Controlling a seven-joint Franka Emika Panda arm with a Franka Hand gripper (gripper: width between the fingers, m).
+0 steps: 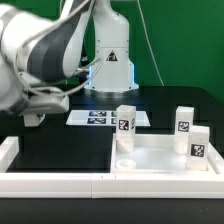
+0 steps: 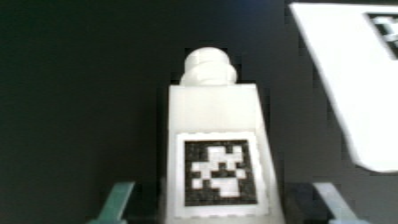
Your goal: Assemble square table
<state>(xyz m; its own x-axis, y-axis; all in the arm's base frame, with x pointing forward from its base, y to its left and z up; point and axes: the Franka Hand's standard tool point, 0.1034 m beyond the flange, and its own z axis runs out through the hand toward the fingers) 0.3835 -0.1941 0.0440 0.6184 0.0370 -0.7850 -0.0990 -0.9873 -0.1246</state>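
Note:
The white square tabletop [image 1: 160, 155] lies at the exterior view's lower right, with a raised rim. Three white tagged legs stand upright on it: one at its back-left corner [image 1: 125, 122], one at the back right [image 1: 183, 120], one at the right [image 1: 200, 143]. A fourth leg [image 2: 217, 140] lies on the black table in the wrist view, tag up, threaded tip pointing away. My gripper [image 2: 222, 203] is closed on this leg's tagged end. One finger [image 2: 121, 203] stands on each side. In the exterior view the gripper shows at the left, with part of this leg just beneath it.
The marker board [image 1: 100, 118] lies on the black table in front of the robot base; its edge also shows in the wrist view [image 2: 352, 90]. A long white border rail [image 1: 60, 182] runs along the front and the exterior view's left side.

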